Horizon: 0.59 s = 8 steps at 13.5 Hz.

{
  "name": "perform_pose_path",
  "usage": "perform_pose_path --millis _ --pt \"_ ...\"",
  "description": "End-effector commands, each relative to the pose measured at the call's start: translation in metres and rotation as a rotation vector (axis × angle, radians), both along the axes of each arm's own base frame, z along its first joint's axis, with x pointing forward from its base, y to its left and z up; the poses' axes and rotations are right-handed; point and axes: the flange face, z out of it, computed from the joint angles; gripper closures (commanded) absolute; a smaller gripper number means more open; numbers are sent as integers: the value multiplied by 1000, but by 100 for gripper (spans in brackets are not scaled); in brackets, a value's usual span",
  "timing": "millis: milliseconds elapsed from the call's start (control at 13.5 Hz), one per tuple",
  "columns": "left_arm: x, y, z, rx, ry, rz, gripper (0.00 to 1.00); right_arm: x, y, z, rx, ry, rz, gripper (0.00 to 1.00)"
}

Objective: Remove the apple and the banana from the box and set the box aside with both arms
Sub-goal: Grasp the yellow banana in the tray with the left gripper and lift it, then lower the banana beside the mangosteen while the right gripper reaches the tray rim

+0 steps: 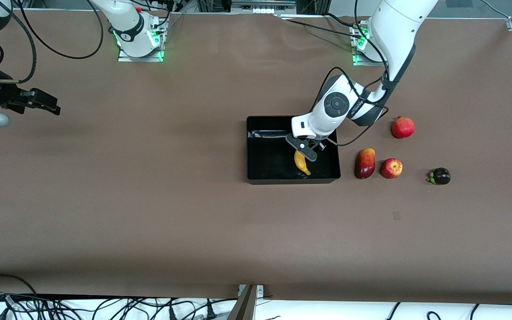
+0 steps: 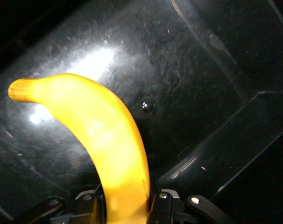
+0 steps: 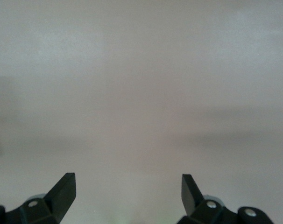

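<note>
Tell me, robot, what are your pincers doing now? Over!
Left pincer shut on banana, inside the black box. Right pincer open, waiting over bare table at its own end. Apple beside the mango, outside the box. Nothing blocking.

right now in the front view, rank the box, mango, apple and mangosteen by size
1. box
2. mango
3. apple and mangosteen look about alike, so no ranking between them.

Curved yellow banana (image 1: pixel 301 162); glossy black rectangular plastic bin (image 1: pixel 256 153); small round red apple, yellow-patched (image 1: pixel 391 168); plain brown surface (image 1: pixel 149 200).
</note>
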Motion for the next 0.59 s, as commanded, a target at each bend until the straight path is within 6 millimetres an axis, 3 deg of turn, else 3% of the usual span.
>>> perform_pose_path --millis 0,148,222,370,519 --pt "-4 -2 51 42 -4 -27 100 1 -1 1 0 19 3 0" --pt "-12 -8 107 54 -18 -42 100 -5 -1 -2 4 63 -5 0" --pt "-10 -2 135 50 0 -12 100 -4 -3 -13 25 111 -4 0" --pt "-1 13 179 16 81 57 100 -3 9 -12 29 107 6 0" --pt "19 43 194 24 106 56 100 -1 19 -10 36 110 26 0"
